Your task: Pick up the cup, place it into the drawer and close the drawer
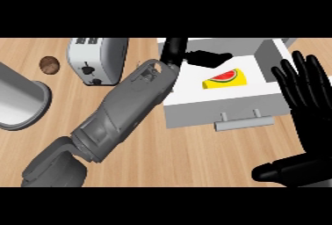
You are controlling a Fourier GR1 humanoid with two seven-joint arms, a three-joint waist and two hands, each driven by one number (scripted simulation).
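Lying inside the open white drawer [194, 96]: yellow cup [227, 78] with a watermelon motif, touched by neither hand. Left hand [202, 56] above the drawer's rear, fingers stretched out, holding nothing; right hand [304, 94] at the view's right edge, open, fingers up, resting. Also on the wooden counter [182, 154]: toaster [97, 59], grey pot [19, 103], small brown round item [49, 64].

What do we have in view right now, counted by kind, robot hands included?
Toaster: 1
Brown round item: 1
Grey metal vessel: 1
Open drawer: 1
Yellow cup with a watermelon picture, in the drawer: 1
Robot hands: 2 (left robot hand over the drawer, right robot hand open at the view's right)
Total: 7
One cup is in plain sight.
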